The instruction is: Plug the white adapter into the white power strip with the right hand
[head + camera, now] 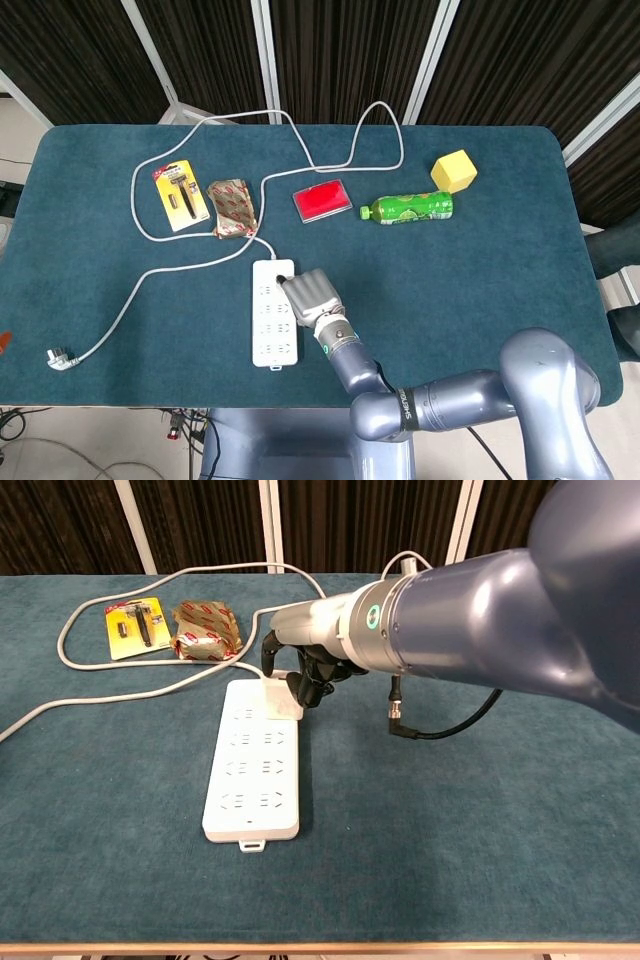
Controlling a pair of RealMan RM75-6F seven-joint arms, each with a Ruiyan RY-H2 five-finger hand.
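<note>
The right robot hand (300, 670) pinches the small white plastic adapter (283, 697), half hiding it atop the long white power strip (252, 770); no label reads clearly.

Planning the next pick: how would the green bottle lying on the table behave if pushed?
The green bottle lies on its side, so it would probably roll across the cloth rather than slide. It looks like thin plastic, likely light, and might dent under a tight grip.

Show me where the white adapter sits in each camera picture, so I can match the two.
Head view: white adapter at the power strip's far right corner, mostly hidden by the right hand.
Chest view: white adapter at the strip's far end, under the hand's fingers.
Shared landmark: white power strip.
</note>
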